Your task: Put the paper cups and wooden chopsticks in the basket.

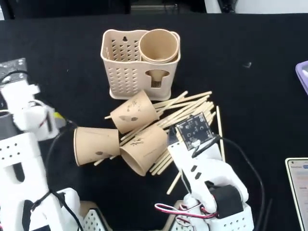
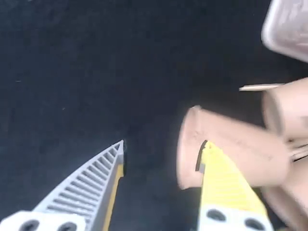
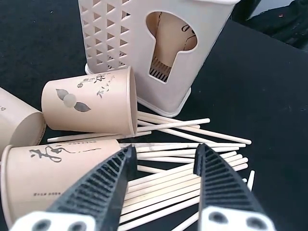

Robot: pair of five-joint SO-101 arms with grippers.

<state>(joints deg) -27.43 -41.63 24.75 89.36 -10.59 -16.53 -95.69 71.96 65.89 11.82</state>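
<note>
Through basket (image 3: 106,38) cutout, right wrist view: cup (image 3: 168,34) inside; chopsticks (image 3: 166,185) under spread jaws.

No word or number legible anywhere.
- Front cup (image 3: 48,178), right wrist view: dark brush-style characters along side, row of tiny print beside them, both unreadable.
- Leaf cup (image 3: 89,106) behind it: two grey leaves, short run of small characters near rim, unreadable.
- Upright cup (image 3: 168,38) inside basket (image 3: 110,43), seen through keyhole cutout: few dark strokes, unreadable.
- Screen (image 1: 298,187), lower right edge of high view: faint text lines, too small to read.
</note>
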